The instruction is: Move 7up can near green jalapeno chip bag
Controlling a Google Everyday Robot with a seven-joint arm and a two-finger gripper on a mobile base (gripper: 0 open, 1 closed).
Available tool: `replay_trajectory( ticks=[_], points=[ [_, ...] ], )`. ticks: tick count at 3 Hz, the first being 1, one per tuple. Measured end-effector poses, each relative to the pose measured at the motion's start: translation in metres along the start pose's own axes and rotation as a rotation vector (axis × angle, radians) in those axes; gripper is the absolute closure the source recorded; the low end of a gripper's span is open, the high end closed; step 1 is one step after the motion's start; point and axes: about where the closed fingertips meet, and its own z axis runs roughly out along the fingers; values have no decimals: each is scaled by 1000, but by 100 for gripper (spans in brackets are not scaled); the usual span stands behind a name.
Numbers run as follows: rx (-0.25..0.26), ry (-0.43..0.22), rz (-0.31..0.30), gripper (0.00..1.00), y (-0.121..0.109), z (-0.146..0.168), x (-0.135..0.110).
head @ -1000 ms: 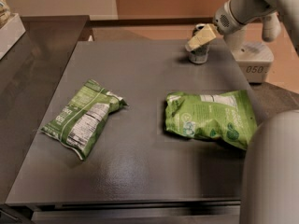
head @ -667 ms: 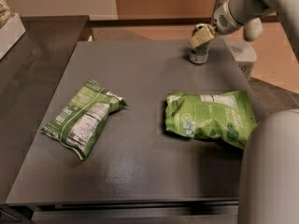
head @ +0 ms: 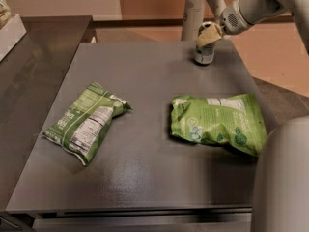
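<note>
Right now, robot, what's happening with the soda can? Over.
Tool at top of 7up can, far table edge. Can upright, well apart from green jalapeno chip bag. Lime-green bag off the path.

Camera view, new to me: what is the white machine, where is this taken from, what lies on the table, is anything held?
The white shape is a robot's arm, ending in a grasping tool. One camera looks down on a dark table. At the far edge stands the 7up can, the tool at its top; it is gripped. Nearer lie the green jalapeno chip bag, on the picture's left, and a brighter lime-green bag, right.
</note>
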Motion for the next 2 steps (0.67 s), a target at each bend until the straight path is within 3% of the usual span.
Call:
replay_trajectory(
  ticks=[1,2],
  points=[
    [-52,-37,-57,100,22,-8,-10],
    [-115,-44,-128,100,54,-14,-17]
  ],
)
